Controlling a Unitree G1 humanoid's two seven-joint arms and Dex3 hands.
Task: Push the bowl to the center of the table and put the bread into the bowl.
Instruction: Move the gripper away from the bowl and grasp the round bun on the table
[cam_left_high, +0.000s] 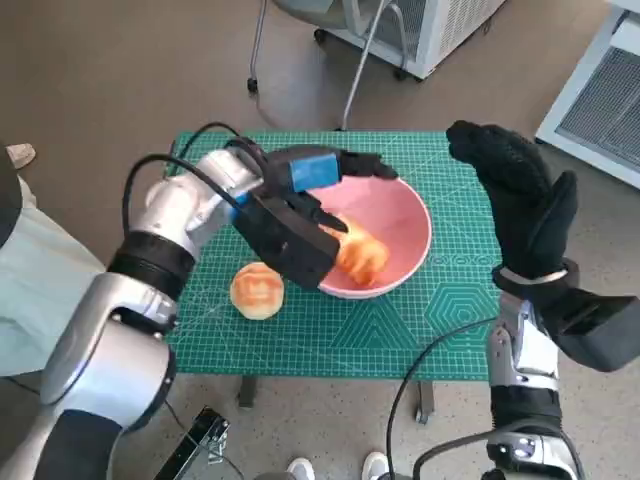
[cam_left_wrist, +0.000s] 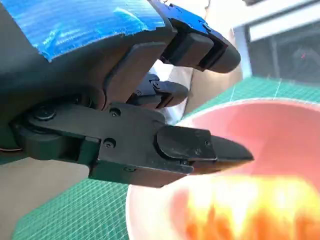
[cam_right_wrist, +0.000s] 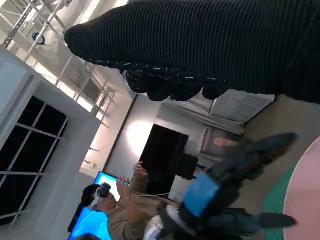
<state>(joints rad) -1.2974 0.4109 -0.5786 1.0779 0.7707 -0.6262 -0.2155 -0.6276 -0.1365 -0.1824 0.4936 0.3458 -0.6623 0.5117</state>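
Two pieces of bread show in the head view: one orange-brown piece (cam_left_high: 360, 255) lies inside the pink bowl (cam_left_high: 405, 215), just under the left hand (cam_left_high: 310, 205), and a round bun (cam_left_high: 257, 290) sits on the green cutting mat (cam_left_high: 400, 330) outside the bowl, near the forearm behind that hand. The left hand hangs over the bowl's left rim with its fingers spread apart and nothing between them; one finger points down toward the bread in the bowl. The right hand (cam_left_high: 520, 200) is raised well off to the bowl's other side, its gloved fingers stretched out and empty. In the left wrist view the blue-taped left hand (cam_left_wrist: 135, 115) fills most of the picture, fingers apart and holding nothing, with the bowl (cam_left_wrist: 280, 125) just beyond the fingertips and the bread (cam_left_wrist: 250, 210) a bright blur beneath them. In the right wrist view the glove of the right hand (cam_right_wrist: 210, 45) is a dark band, holding nothing; past it the left hand (cam_right_wrist: 220, 190) shows with its blue patch, the bowl's edge (cam_right_wrist: 305, 200) beside it, and a person (cam_right_wrist: 125, 210) sits in the background.
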